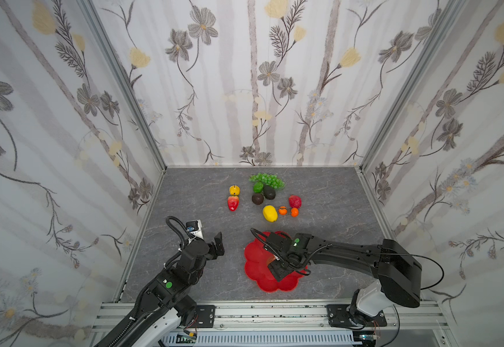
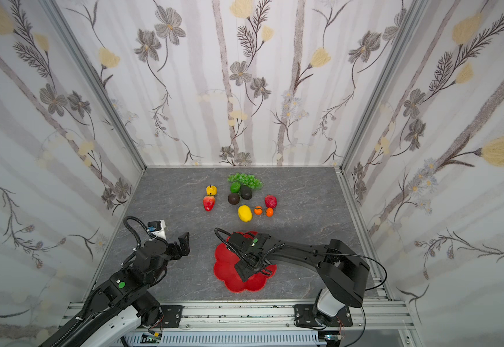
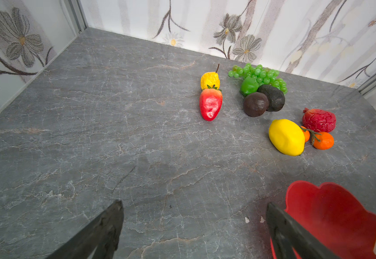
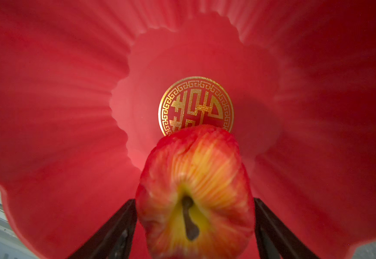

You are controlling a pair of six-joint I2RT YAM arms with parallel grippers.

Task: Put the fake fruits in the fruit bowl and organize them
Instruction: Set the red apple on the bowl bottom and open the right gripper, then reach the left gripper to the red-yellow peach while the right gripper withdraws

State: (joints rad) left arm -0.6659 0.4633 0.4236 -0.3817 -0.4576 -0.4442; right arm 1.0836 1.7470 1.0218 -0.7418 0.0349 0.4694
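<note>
The red scalloped fruit bowl (image 1: 255, 255) (image 2: 225, 264) sits on the grey table near the front. My right gripper (image 1: 278, 270) (image 4: 195, 200) hangs inside it, its fingers closed on the sides of a red-and-yellow apple (image 4: 193, 183) over the bowl's floor (image 4: 70, 89). My left gripper (image 1: 217, 243) (image 3: 194, 203) is open and empty, left of the bowl (image 3: 330, 208). Farther back lie the grapes (image 1: 267, 179), lime (image 1: 257, 187), two avocados (image 1: 269, 192), pear (image 1: 234, 190), strawberry (image 1: 233, 203), lemon (image 1: 270, 213), two oranges (image 1: 283, 210) and a lumpy red fruit (image 1: 295, 201).
Flowered walls (image 1: 64, 135) close in the table on three sides. A metal rail (image 1: 274, 312) with both arm bases runs along the front edge. A gold round emblem (image 4: 196, 105) marks the bowl's centre.
</note>
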